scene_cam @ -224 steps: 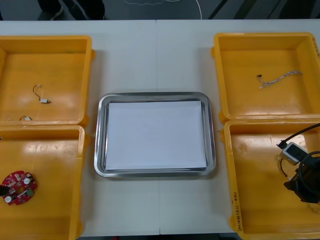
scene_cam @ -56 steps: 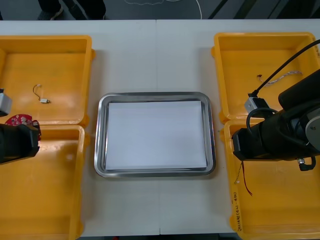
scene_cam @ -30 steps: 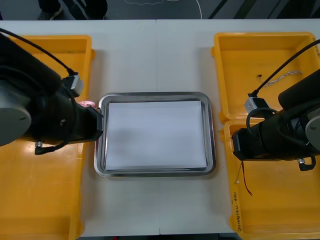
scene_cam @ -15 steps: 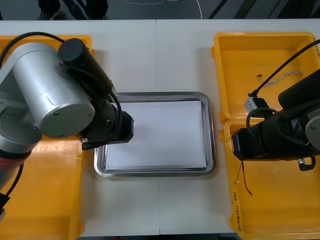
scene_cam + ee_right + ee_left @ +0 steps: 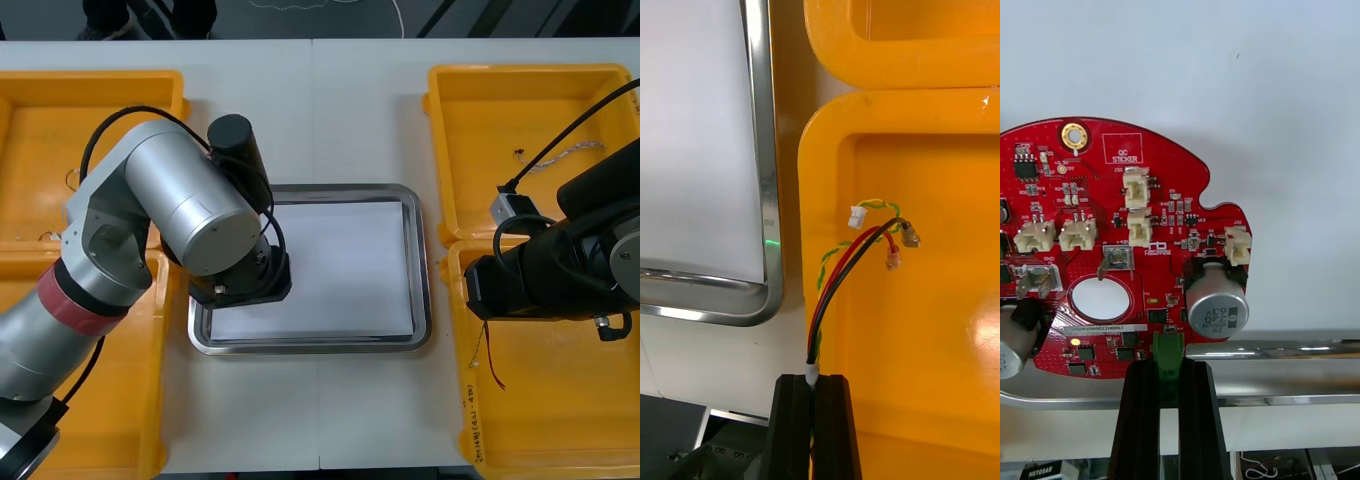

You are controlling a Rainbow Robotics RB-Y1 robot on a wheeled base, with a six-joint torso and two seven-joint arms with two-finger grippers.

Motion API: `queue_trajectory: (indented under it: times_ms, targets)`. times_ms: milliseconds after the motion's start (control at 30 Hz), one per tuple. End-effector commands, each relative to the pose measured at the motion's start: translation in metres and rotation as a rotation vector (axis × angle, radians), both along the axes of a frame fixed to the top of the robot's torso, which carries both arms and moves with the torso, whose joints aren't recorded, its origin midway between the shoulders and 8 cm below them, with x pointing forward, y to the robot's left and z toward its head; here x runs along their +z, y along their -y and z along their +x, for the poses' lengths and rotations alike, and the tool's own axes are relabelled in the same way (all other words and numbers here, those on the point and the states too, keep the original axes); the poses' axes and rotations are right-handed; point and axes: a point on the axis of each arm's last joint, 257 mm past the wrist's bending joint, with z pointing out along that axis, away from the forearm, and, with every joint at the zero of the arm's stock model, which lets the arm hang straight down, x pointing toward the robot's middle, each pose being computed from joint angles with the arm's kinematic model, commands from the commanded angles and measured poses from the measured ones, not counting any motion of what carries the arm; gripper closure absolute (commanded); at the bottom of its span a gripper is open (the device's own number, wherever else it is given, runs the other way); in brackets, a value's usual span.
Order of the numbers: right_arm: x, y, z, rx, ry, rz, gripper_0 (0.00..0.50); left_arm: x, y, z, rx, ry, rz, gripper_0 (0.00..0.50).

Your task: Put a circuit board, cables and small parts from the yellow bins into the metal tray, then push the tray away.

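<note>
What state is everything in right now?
Metal tray: white inside.
Left gripper: shut on circuit board, over metal tray's left side.
Circuit board: gripped by one edge.
Right gripper: shut on red and yellow cable, over near right bin.
Twisted cable: loose in far right bin.

Left gripper (image 5: 1169, 369) and right gripper (image 5: 814, 381) have flat black fingers; behind the left one, a fat silver-grey arm (image 5: 190, 215), a red band (image 5: 80, 300) farther back; the right arm (image 5: 570, 260) is black, a small grey box (image 5: 508, 208) at its wrist.
</note>
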Motion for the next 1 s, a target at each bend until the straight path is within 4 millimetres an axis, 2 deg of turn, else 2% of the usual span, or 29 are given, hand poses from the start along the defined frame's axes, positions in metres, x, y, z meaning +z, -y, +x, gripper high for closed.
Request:
queue_trajectory:
  times_ms: [33,500,1000]
  targets:
    - [0.006,-0.005,-0.002,0.033,0.026,-0.012,0.500,0.007,0.019,0.001,-0.069,0.022,0.019,0.500]
    - [0.006,-0.005,-0.002,0.040,0.027,-0.014,0.500,-0.020,0.015,-0.015,-0.080,-0.045,0.056,0.500]
    - [0.006,-0.005,-0.002,0.043,0.028,-0.015,0.500,-0.037,0.020,-0.031,-0.078,-0.086,0.037,0.500]
